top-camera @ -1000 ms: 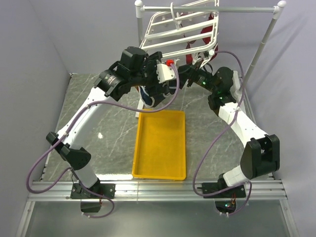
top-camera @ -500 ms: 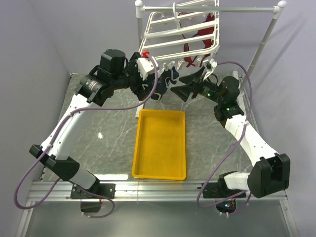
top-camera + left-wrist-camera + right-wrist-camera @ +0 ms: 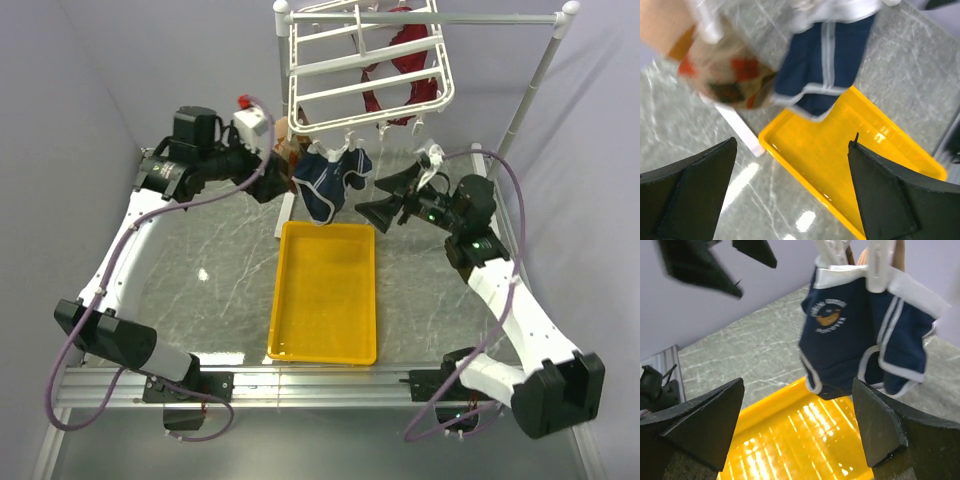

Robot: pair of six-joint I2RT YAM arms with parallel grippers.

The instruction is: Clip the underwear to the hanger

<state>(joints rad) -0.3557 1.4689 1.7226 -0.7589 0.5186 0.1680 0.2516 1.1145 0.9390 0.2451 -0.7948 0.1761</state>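
The grey marbled table point(image 3: 200, 250) sits between pale walls, and at its left the left gripper point(image 3: 283, 180) hangs with fingers spread wide and nothing between them, standing clear so the clips alone seem to bear the load. In the middle the underwear point(image 3: 328, 182) dangles by its white waistband from two white clips point(image 3: 876, 265) under the hanger point(image 3: 365, 65), above the far end of a yellow tray point(image 3: 275, 300), so the clipping looks done. Further right, the right gripper point(image 3: 372, 200) is likewise spread and empty, near the cloth but apart.
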